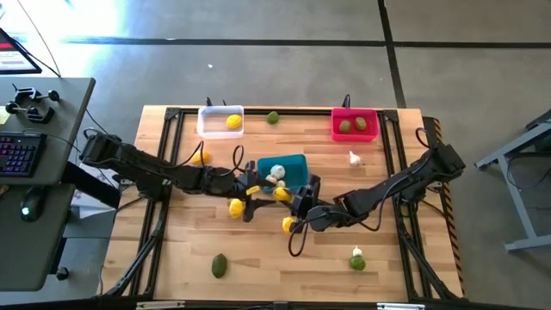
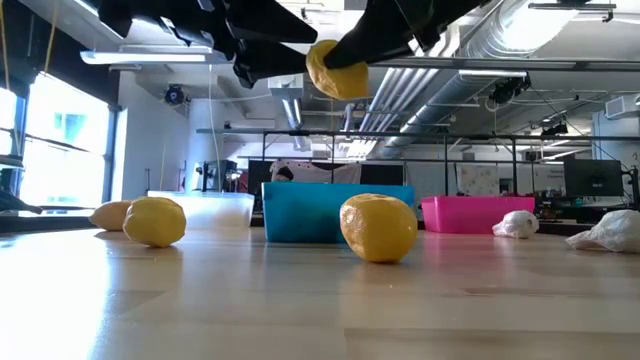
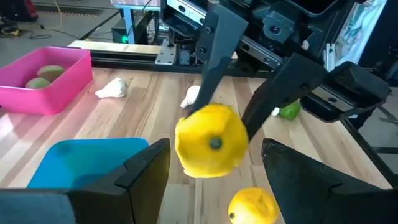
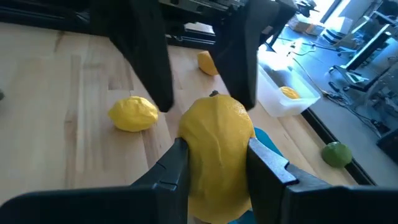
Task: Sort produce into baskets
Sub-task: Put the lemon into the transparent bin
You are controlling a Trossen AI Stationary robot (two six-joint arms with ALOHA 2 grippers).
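Note:
My right gripper is shut on a yellow lemon, held in the air beside the teal basket; the lemon also shows in the high view and the low view. My left gripper is open and faces it from the left. Its two fingers stand on either side of the lemon with gaps showing. The teal basket holds garlic. The white basket holds a lemon, and the pink basket holds two green fruits. My right gripper pinches the lemon's two opposite sides between its two fingers. The fingers slant down at it from above and from the table's right. The lemon is lifted clear of the table, its stem end toward my left gripper.
Loose lemons lie on the table. A green fruit lies between the white and pink baskets, and another lies near the front edge. Garlic lies below the pink basket. Garlic with a green piece lies at the front right.

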